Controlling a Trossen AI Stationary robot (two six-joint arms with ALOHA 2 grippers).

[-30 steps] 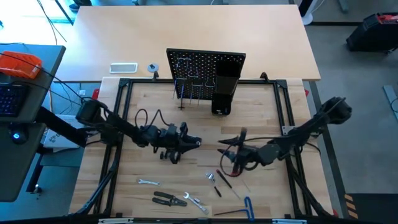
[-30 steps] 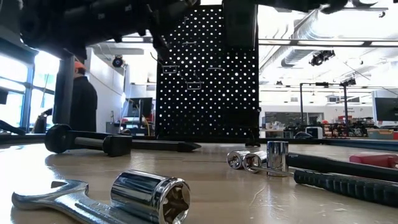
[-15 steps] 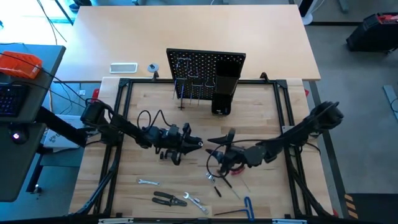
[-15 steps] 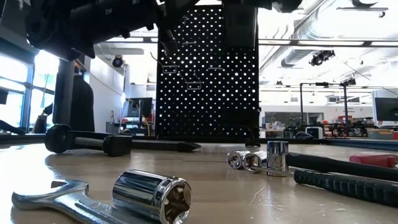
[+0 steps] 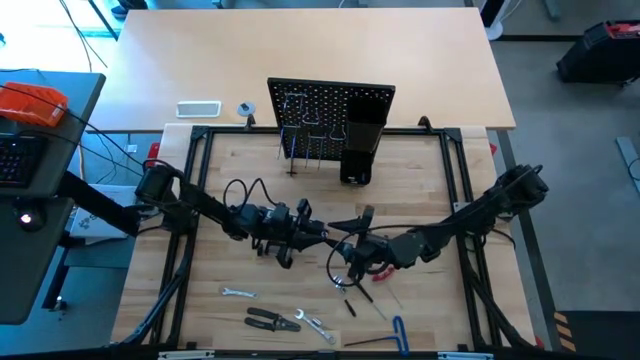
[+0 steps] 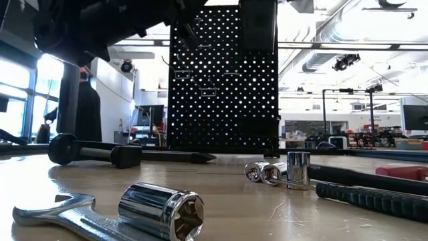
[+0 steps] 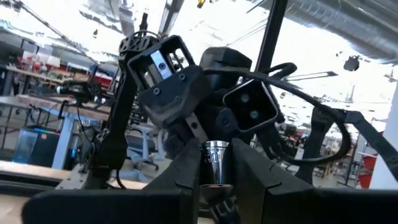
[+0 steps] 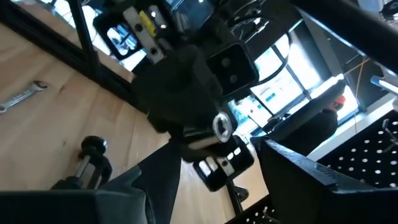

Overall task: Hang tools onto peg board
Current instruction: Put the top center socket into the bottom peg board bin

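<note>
Evenly and brightly lit from overhead on the pale wooden table [image 5: 420, 205], with soft, short shadows. Strongly backlit at table height by windows and ceiling lamps, silhouetting the black perforated peg board [image 6: 223, 77]. Glare on the chrome socket [image 6: 162, 210], blurred up close.

High view looked steeply down on the light wooden table [image 5: 250, 180]. Low view sat at tabletop height, close to a shiny chrome socket [image 6: 162, 210], facing the upright black perforated peg board [image 6: 223, 80], shared with the high view. Wrist cameras faced each other closely.
</note>
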